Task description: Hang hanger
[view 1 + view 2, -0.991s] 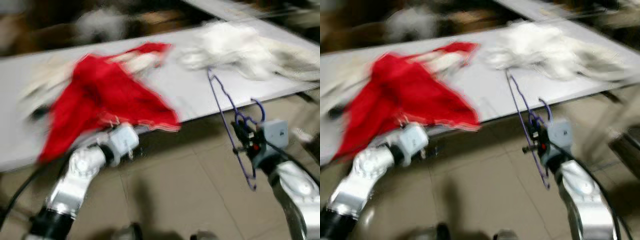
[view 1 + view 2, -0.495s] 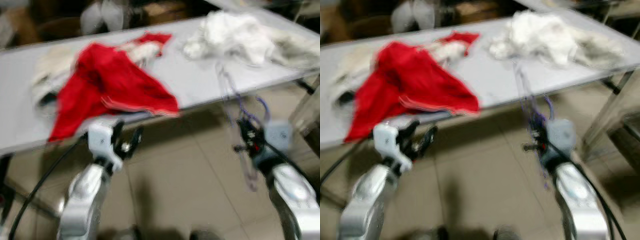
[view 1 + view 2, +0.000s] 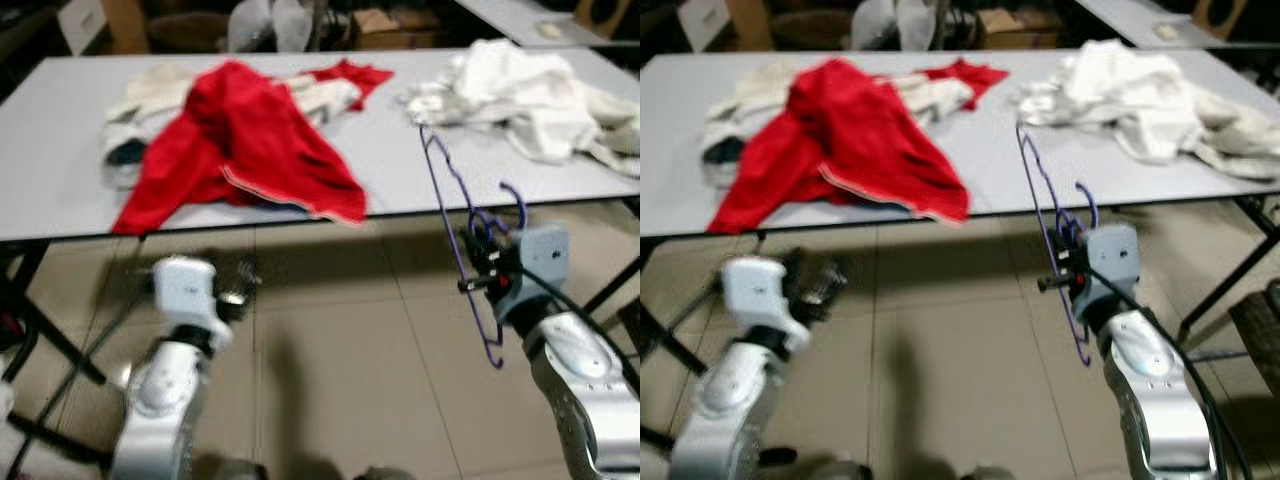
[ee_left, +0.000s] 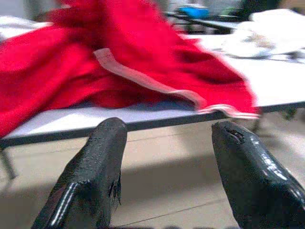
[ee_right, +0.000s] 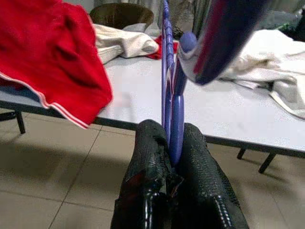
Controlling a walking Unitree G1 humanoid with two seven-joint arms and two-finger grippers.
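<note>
our right gripper (image 5: 172, 157) has its two black fingers (image 5: 145, 167) pinched tight on the purple hanger (image 3: 462, 235), which stands nearly upright in front of the bench (image 3: 60, 150), just off its front edge near the right end, over the tiled floor (image 3: 340, 370). the hanger's top reaches up across the bench edge, its hook curling by our wrist. our left gripper (image 4: 164, 162) sits wide open with nothing in it, low in front of the bench's front edge, pointing at the red garment (image 3: 240, 140) that drapes over that edge. a cream garment (image 3: 150, 90) lies toward the left end, and a white pile of clothes (image 3: 520, 85) sits at the right end.
</note>
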